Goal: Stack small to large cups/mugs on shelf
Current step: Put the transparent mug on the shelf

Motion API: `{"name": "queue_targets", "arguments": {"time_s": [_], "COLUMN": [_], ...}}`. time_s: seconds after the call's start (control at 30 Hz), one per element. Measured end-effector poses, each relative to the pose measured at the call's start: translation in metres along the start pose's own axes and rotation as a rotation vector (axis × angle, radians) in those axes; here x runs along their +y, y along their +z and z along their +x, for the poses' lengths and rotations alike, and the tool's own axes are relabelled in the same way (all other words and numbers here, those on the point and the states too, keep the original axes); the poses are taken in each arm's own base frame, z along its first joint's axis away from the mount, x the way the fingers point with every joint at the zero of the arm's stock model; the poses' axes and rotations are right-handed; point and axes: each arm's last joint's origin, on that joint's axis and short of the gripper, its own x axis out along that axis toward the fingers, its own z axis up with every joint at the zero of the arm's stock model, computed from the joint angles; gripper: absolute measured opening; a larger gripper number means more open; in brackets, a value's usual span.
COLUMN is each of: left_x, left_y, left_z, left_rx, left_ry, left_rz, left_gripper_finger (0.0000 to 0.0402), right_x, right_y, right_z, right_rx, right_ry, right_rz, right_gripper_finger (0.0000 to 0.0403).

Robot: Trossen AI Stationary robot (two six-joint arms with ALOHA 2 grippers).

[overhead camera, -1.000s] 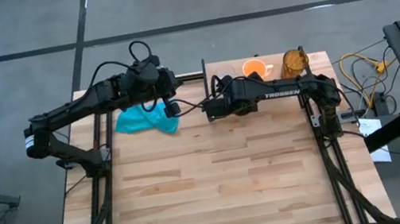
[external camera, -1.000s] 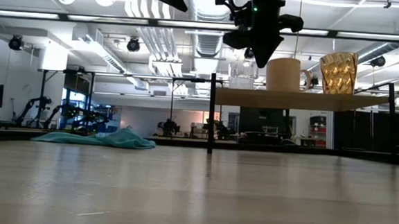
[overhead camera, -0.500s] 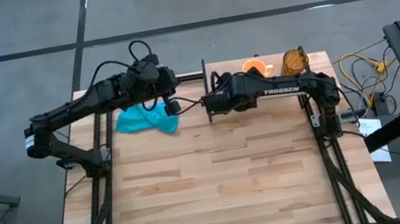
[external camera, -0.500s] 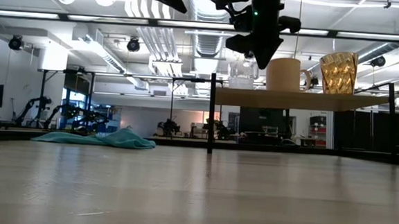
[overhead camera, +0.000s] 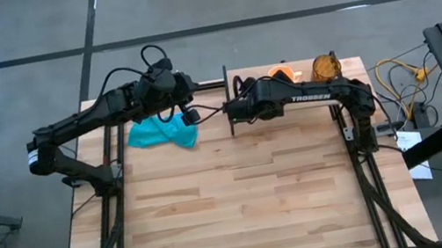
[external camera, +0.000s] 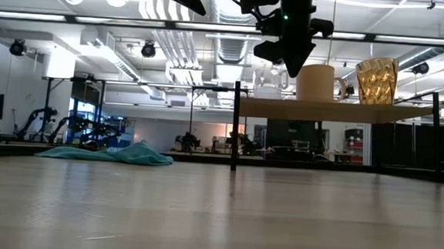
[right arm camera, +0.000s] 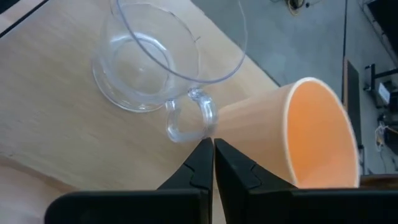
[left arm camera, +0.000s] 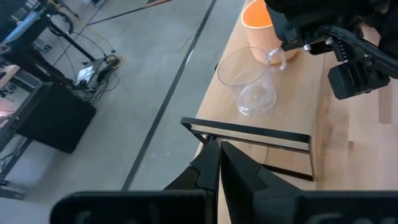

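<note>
The shelf (external camera: 339, 111) stands at the table's far right and bears three vessels in a row. They are a clear glass cup (right arm camera: 146, 59) at its left end, an orange mug (right arm camera: 292, 137) in the middle and a brown cup (external camera: 376, 80) at the right. My right gripper (right arm camera: 208, 149) is shut. It points down at a slant at the gap between the glass cup's handle (right arm camera: 189, 121) and the orange mug (external camera: 317, 82). My left gripper (left arm camera: 219, 149) is shut and hangs high, left of the shelf, touching nothing. My right gripper has its shut fingertips (right arm camera: 200, 155) right at the glass cup's handle, on the side toward the orange mug, coming from the near side and slanting down. I cannot tell whether they touch the handle or the mug. Both vessels stand upright on the shelf.
A teal cloth (overhead camera: 160, 132) lies crumpled on the tabletop at the far left, below my left arm. The shelf's black posts (external camera: 235, 125) rise from the table. The wide plank tabletop (overhead camera: 242, 201) stretches toward the near edge. Cables and a desk (overhead camera: 406, 81) stand off the table's right side.
My right gripper has gone a little toward the table's far edge, in over the shelf's left end toward the glass cup's handle, and has stayed shut.
</note>
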Motion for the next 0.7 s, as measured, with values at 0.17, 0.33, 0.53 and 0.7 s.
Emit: {"name": "queue_targets", "arguments": {"time_s": [0.17,0.33,0.53,0.7], "left_x": [0.002,0.006,0.012,0.013], "left_y": [0.002,0.003,0.009,0.011], "left_z": [-0.001,-0.003,-0.010,-0.013], "left_rx": [-0.011,0.013,-0.006,-0.010], "left_ry": [0.037,0.142,0.174,0.186], "left_rz": [-0.007,-0.008,-0.011,-0.002], "left_gripper_finger": [0.0000,0.0000,0.0000,0.0000], "right_x": [-0.008,-0.015,-0.011,-0.009], "right_y": [0.001,0.004,0.004,0.004], "right_z": [-0.003,-0.003,-0.006,-0.007], "right_rx": [-0.019,-0.020,-0.029,-0.027], "right_ry": [-0.005,-0.007,0.028,0.048], "right_rz": [-0.011,0.003,-0.027,-0.024], "right_gripper_finger": [0.0008,0.0008,0.0008,0.0008]}}
